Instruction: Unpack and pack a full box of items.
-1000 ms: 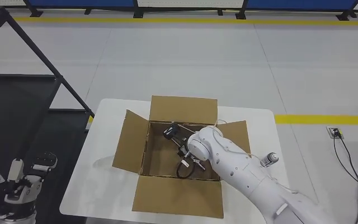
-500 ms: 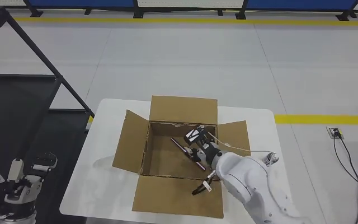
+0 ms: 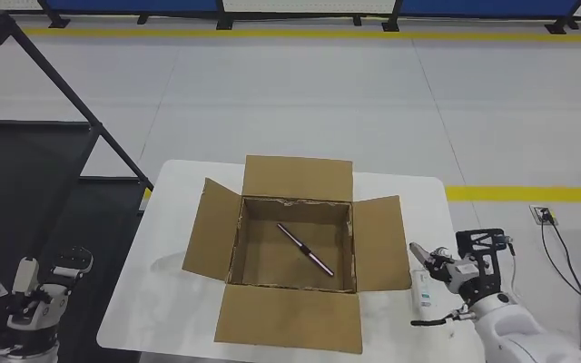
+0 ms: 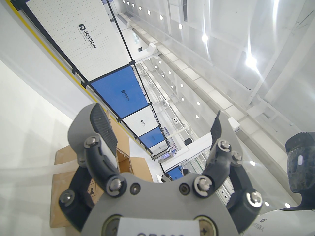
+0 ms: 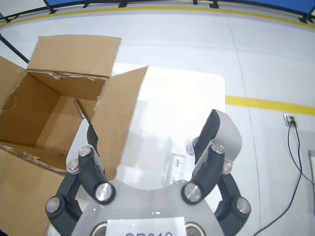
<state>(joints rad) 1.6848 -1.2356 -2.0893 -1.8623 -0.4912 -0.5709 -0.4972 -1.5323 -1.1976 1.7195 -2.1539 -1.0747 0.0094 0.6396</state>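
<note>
1. Right claw (image 5: 150,133): released, pads spread wide, gripping nothing, poised over the table (image 5: 184,94) near its edge.
2. Just ahead and below, between the pads: a small pale bottle (image 5: 177,167) lying flat on the table, already out.
3. Close at one side of the claw: the box (image 5: 49,114), flaps open, the nearest flap rising between claw and interior.
4. Farther in, on the box floor: a thin dark rod (image 3: 305,249), lying slantwise, apart from the walls. Probably light, stiff, smooth and quick to roll; best pinched at mid-length, across its axis, from straight above.
5. From above, full length and slant of the rod; from the right wrist, just a short stretch past the flap.
6. Farthest off, well apart from the box: left claw (image 4: 160,128), likewise released and empty, aimed at the ceiling. Plain from its own wrist, too small to judge from above.
</note>
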